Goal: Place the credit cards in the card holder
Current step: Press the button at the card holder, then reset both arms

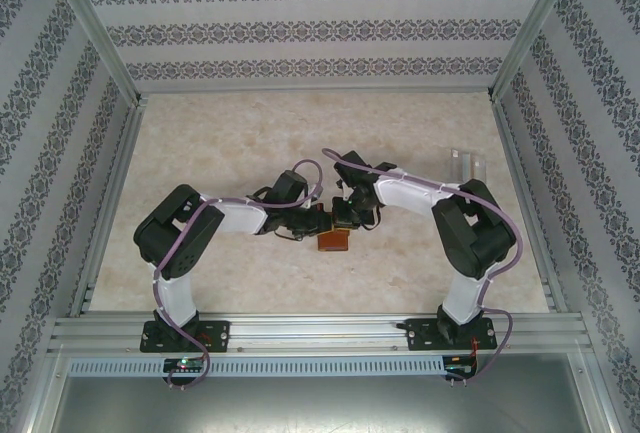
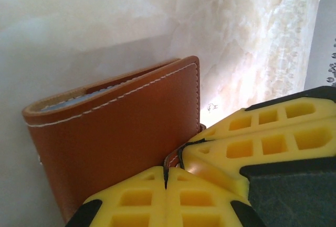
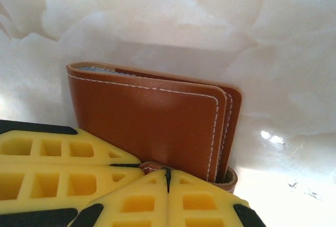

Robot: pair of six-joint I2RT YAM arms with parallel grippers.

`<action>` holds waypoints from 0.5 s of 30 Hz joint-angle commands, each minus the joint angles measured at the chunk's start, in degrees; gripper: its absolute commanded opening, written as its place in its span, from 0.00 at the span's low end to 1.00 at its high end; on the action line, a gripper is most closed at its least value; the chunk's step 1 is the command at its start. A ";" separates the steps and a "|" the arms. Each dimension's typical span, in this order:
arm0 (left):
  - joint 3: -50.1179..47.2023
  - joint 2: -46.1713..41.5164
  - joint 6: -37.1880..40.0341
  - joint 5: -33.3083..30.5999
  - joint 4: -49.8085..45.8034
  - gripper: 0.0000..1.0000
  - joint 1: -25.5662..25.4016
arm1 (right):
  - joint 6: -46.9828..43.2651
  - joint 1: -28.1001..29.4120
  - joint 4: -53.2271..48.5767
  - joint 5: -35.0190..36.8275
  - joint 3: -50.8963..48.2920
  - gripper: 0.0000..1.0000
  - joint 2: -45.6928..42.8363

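The card holder (image 2: 121, 127) sits folded on the pale marbled desk (image 2: 105, 22), brown leather with white stitching and grey-blue lining along its top edge. Below it, the left gripper (image 2: 166, 175) has its yellow jaws pressed together at the holder's lower edge. The right gripper (image 2: 191, 146) meets the holder's lower right corner.

Yellow fingers (image 2: 210, 161) hide the lower edge of the card holder (image 2: 121, 127); its contents unclear.
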 commanded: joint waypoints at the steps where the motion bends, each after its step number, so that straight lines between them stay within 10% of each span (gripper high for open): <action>1: -2.05 -0.60 -0.18 -0.34 1.51 0.22 -1.10 | -0.45 0.74 -3.55 4.78 -3.35 0.00 -2.13; 10: -0.83 -14.73 4.25 -11.09 -8.05 0.53 0.14 | -3.30 -4.91 3.85 10.13 -7.31 0.07 -29.24; 15: 0.02 -26.27 8.49 -23.75 -19.18 0.57 1.85 | -11.12 -5.88 7.82 22.73 -11.35 0.36 -45.71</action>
